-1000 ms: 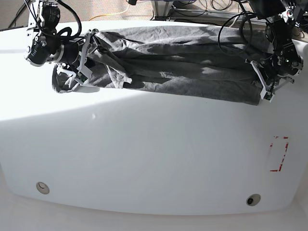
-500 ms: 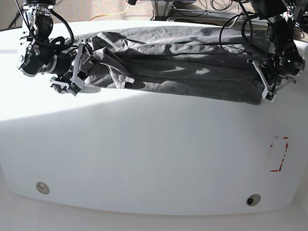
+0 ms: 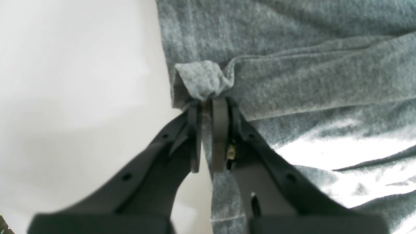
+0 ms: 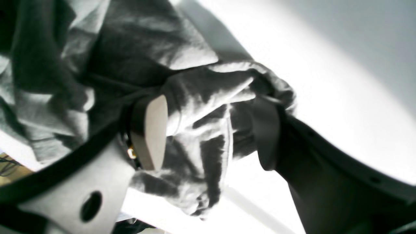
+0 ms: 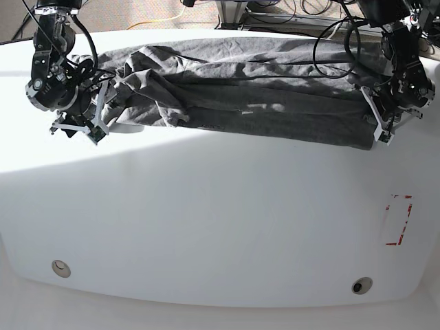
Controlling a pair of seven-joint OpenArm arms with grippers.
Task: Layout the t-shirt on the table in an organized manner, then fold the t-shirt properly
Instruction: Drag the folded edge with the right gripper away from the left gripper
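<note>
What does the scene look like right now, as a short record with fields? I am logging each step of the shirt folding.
t-shirt: dark grey, wrinkled, stretched in a long band across the far side of the table
table: glossy white; near half bare of cloth
left claw: shut on a pinch of the shirt's edge, at the band's end
right claw: bunched cloth between its fingers, which stand apart
red-tape mark: on the table, uncovered
fold: not yet made

1. The t-shirt point(image 5: 240, 103), across the upper frame, is soft, matt grey knit cloth, fuzzy and wrinkled.
2. The table point(image 5: 206, 227) is smooth, glossy white.
3. The left gripper point(image 3: 208, 107) looks like matt dark plastic.
</note>
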